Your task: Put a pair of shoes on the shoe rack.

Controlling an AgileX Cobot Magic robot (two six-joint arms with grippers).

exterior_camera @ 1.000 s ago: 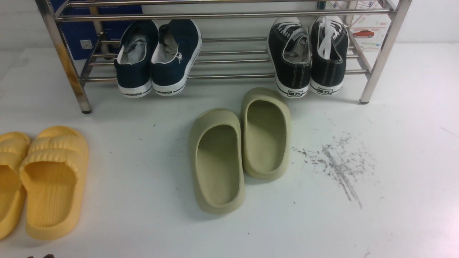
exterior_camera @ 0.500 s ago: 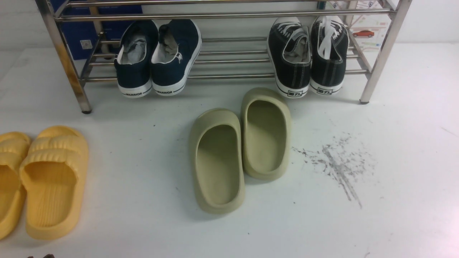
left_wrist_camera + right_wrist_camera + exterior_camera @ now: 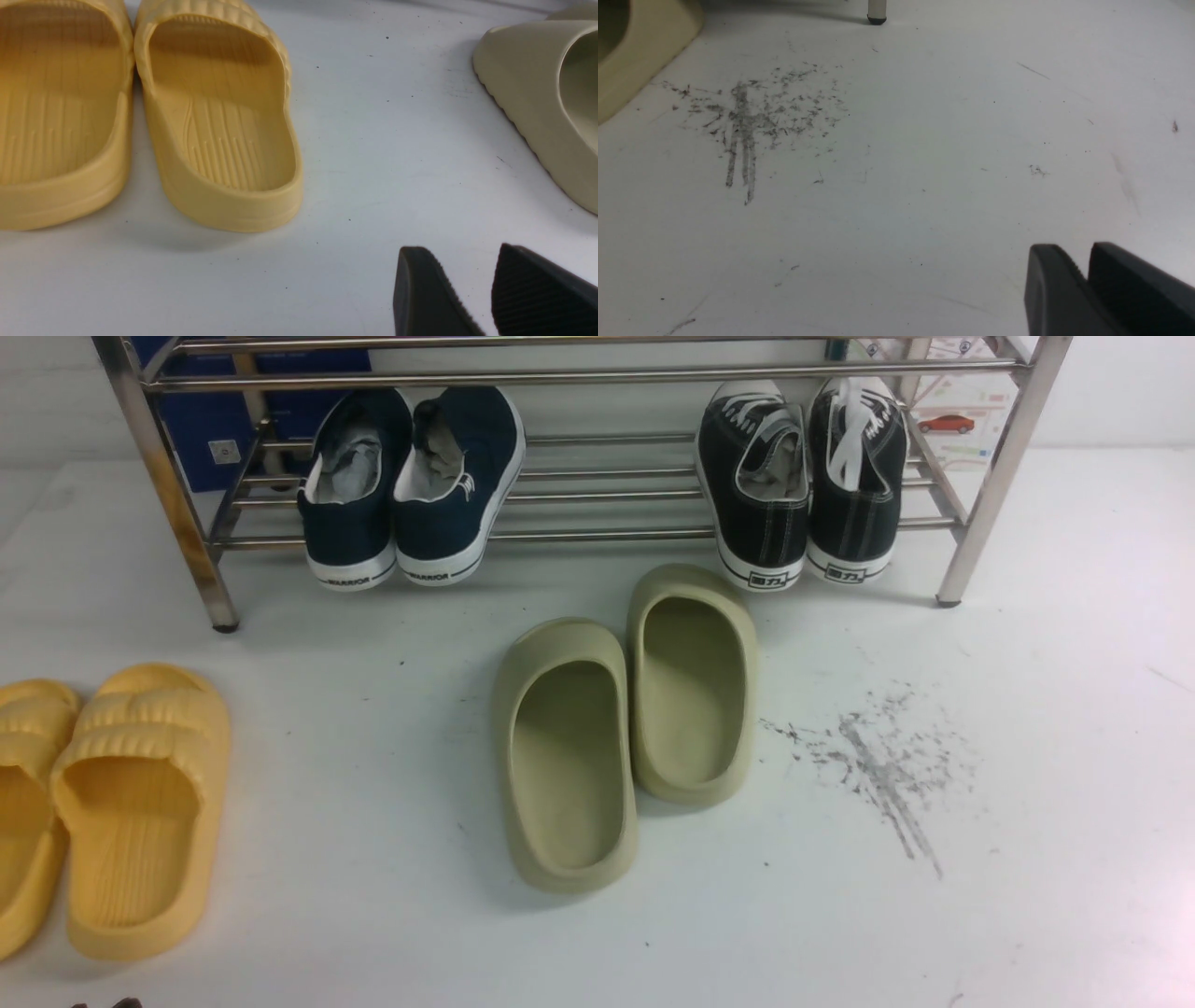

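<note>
Shoe rack [image 3: 597, 378], steel tubes, spans the far side of the white table [image 3: 1027, 803], roughly 10 to 2 o'clock in the front view. Sneakers [image 3: 803, 476], the black pair with white laces, sit on its lower shelf at about 1 o'clock, heels outward, touching each other. Navy shoes [image 3: 411, 485] sit on the same shelf near 11 o'clock.

Largest loose items next: olive slides [image 3: 625, 728] on the table at centre, side by side; yellow slides [image 3: 121, 803] at 8 o'clock, partly cut by the frame edge. Grey scuff mark [image 3: 878, 765] at 4 o'clock.

Change over the last second: none. Every shoe lies exactly where it lay before, and no arm shows in the front view. Judgement: placement looks finished; both arms appear parked low near the table's near edge.

Left gripper [image 3: 486, 289]: jaws slightly apart, nothing between them, near the yellow slides. Right gripper [image 3: 1087, 284]: jaws part open, gripping nothing, over bare table near the scuff.

Writing: navy heels read "WARRIOR" in dark letters. The black heels carry a small boxed label, possibly Chinese characters with a number, too small to read surely. Poster [image 3: 948, 420] behind the rack shows a red car; text illegible.
</note>
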